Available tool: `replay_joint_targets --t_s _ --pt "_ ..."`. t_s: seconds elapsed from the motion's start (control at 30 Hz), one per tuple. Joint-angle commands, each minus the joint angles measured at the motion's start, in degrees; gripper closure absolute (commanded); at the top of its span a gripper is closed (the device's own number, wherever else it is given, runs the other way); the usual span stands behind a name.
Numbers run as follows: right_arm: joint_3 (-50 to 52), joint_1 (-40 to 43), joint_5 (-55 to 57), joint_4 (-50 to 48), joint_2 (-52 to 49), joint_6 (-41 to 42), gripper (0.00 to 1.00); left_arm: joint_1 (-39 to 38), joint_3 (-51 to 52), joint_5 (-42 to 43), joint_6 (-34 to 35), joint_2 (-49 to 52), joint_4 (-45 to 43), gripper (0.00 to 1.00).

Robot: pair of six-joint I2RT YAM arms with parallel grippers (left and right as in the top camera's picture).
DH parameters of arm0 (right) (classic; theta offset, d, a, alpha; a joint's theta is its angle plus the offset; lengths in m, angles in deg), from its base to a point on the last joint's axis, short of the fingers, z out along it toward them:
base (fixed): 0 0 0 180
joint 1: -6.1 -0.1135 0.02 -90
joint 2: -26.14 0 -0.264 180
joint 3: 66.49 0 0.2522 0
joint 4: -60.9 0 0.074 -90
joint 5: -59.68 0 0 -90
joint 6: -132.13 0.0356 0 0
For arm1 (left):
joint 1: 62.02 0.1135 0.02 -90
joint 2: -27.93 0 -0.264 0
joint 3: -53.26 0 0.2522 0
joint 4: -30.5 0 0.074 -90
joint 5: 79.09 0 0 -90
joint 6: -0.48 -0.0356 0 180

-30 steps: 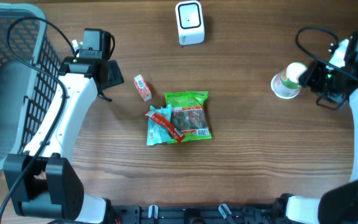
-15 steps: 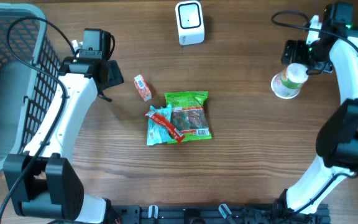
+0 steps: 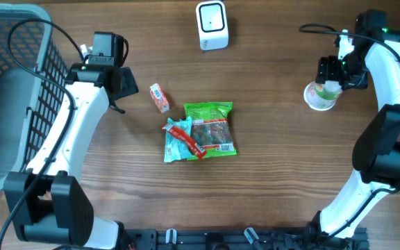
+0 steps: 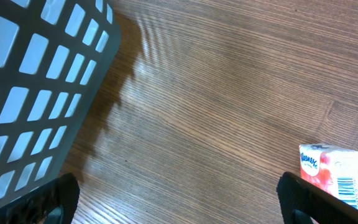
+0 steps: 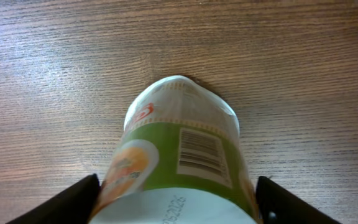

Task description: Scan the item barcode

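Note:
A green-and-white cup [image 3: 321, 96] rests on the table at the far right. In the right wrist view the cup [image 5: 182, 146] fills the gap between my fingers, its white base towards the camera and a barcode [image 5: 199, 152] on its side facing up. My right gripper [image 3: 328, 78] [image 5: 179, 202] is shut on it, a finger [image 5: 73, 199] pressed against each flank. A white scanner [image 3: 212, 25] stands at the back centre. My left gripper [image 3: 120, 92] [image 4: 179, 199] hangs open over bare wood beside the basket, holding nothing.
A small red-and-pink packet [image 3: 159, 97] [image 4: 331, 171] lies just right of the left gripper. A green snack bag [image 3: 212, 128] and a blue-and-red wrapper [image 3: 178, 139] lie mid-table. A grey mesh basket [image 3: 5, 90] [image 4: 36, 81] fills the left edge.
The right arm swung from the cup's right side round to its far side. Its gripper let go of the cup, then closed on it again. The left arm has not moved.

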Motion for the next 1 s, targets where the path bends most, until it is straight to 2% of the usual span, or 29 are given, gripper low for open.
replay_joint_targets --t_s 0.0,0.13,0.23,0.6,0.7,0.73,0.87,0.97 --pt "-2.8 0.0 -1.4 0.2 2.2 -0.7 0.25 0.2 0.1 -0.7 -0.7 -0.3 0.0 0.0" --pt "-2.9 0.0 -1.6 0.3 4.2 -0.7 0.3 0.2 0.1 -0.7 -0.7 -0.3 0.0 0.0" --pt "-3.0 0.0 -3.0 -0.6 5.3 -0.7 0.3 0.2 0.1 -0.7 -0.7 -0.3 0.0 0.0" --pt "-1.6 0.0 -11.8 -16.6 5.7 5.1 0.3 0.2 0.1 -0.7 -0.7 -0.3 0.0 0.0" --pt "2.4 0.0 -13.0 -22.3 5.7 5.1 0.32 0.2 0.1 -0.7 -0.7 -0.3 0.0 0.0" --pt "7.0 0.0 -14.3 -28.5 5.7 5.0 0.31 0.2 0.1 -0.7 -0.7 -0.3 0.0 0.0" --pt "15.5 0.2 -17.9 -39.9 5.7 5.1 0.31 0.2 0.1 -0.7 -0.7 -0.3 0.0 0.0" --pt "18.4 1.2 -18.9 -41.2 5.7 5.0 0.31 0.2 0.1 -0.7 -0.7 -0.3 0.0 0.0"
